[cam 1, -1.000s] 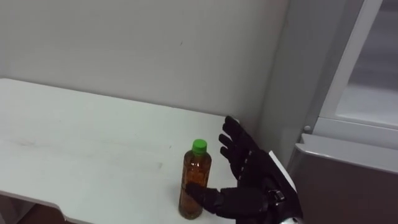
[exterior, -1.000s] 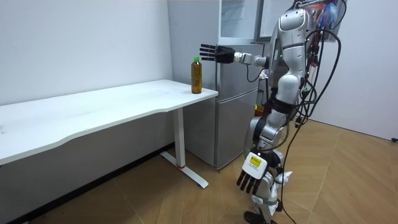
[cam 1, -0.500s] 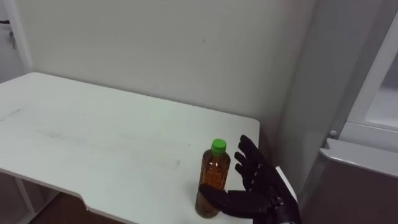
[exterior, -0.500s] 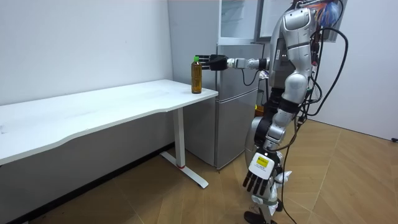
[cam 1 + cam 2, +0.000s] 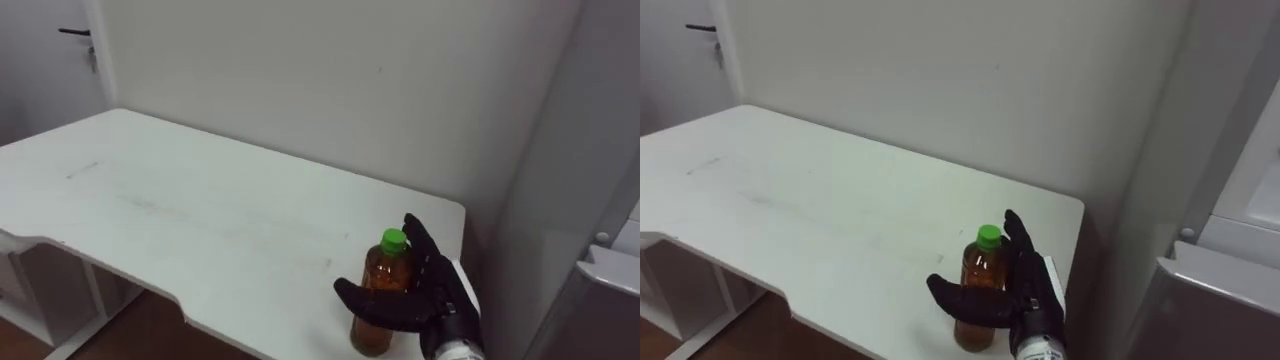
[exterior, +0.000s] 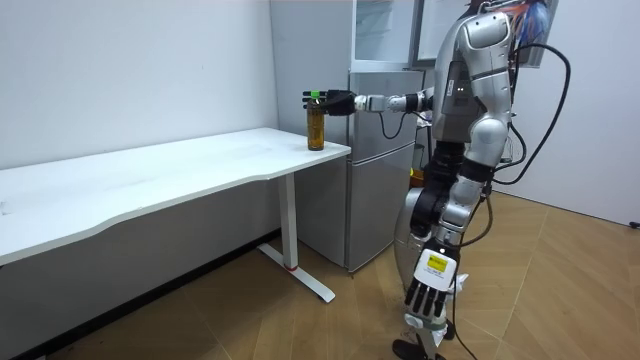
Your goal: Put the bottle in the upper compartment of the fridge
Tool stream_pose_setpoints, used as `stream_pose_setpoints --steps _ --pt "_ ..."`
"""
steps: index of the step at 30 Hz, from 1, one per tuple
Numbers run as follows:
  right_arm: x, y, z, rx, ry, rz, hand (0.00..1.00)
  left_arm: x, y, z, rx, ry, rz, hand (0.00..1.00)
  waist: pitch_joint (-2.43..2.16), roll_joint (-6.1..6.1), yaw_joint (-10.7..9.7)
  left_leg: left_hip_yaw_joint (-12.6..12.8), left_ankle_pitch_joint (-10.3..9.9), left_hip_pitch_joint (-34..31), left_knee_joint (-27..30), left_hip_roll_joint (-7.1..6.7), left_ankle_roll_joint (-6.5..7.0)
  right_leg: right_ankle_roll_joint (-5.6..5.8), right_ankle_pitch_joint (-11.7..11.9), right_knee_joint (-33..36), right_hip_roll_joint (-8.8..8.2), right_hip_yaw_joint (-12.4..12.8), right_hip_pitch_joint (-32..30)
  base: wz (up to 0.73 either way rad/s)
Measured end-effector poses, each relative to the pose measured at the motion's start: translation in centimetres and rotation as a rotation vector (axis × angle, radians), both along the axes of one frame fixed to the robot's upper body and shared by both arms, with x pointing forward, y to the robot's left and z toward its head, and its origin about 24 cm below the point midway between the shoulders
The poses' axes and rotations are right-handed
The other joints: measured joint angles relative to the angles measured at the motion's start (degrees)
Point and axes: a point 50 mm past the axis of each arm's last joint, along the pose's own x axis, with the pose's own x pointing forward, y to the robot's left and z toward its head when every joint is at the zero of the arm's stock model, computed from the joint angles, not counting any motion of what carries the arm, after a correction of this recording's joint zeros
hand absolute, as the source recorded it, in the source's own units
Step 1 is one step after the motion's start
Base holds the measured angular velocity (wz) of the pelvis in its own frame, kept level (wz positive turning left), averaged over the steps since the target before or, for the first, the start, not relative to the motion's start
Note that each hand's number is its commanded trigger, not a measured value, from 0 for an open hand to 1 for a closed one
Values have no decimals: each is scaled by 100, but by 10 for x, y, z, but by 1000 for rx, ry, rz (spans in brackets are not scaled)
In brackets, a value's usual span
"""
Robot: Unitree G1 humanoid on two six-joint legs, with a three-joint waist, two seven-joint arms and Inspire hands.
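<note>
Standing upright on a white table (image 5: 200, 215), close to its near right corner: a bottle (image 5: 386, 272) of amber liquid with a green cap. Around it there, still open, the right hand (image 5: 440, 298), reaching in from the right with the arm stretched out level in the room view. Thumb (image 5: 362, 300) curled across the near face of the bottle below its shoulder, fingers (image 5: 424, 250) up along the far right side, about as high as the cap. Hard to tell from the head camera whether those far fingers touch, but straight beside the body rather than wrapped round it. Base of the bottle down on the tabletop, not lifted.

Just right of the table, a grey fridge (image 6: 378, 170), its upper compartment open above the closed lower door. Behind the table, a plain pale wall (image 5: 300, 80), with a dark door handle (image 5: 75, 32) at the far left.

Standing on the wooden floor (image 6: 560, 270) in front of the fridge, turned toward the table's end. Left hand (image 6: 424, 296) hanging low beside the leg, fingers straight and relaxed, holding nothing.
</note>
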Motion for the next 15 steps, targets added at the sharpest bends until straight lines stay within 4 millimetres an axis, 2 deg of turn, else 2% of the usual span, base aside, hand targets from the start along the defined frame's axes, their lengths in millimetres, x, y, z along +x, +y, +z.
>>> stream_pose_setpoints --steps 5,8,10,15 --pt "1 1 -4 6 21 -26 0 -1 0 0 0 10 2 0 1 1 74 -58 12 7 -5 -1 -8 19 -11 -1 -44 -141 45 8" --pt "1 0 -10 10 51 -40 0 -1 0 0 -5 14 2 0 4 -2 67 -120 34 9 -7 -21 -7 34 -21 3 -69 -309 75 11" --pt "2 -3 -17 -6 85 -72 0 -1 -2 -1 -13 13 2 0 19 -9 88 -162 64 -19 -15 -58 4 53 -33 4 -93 -317 66 10" --pt "2 -7 -21 -18 101 -106 0 1 1 0 0 19 -20 0 52 -65 203 -188 86 -122 28 -93 23 55 -34 4 -104 -385 10 4"
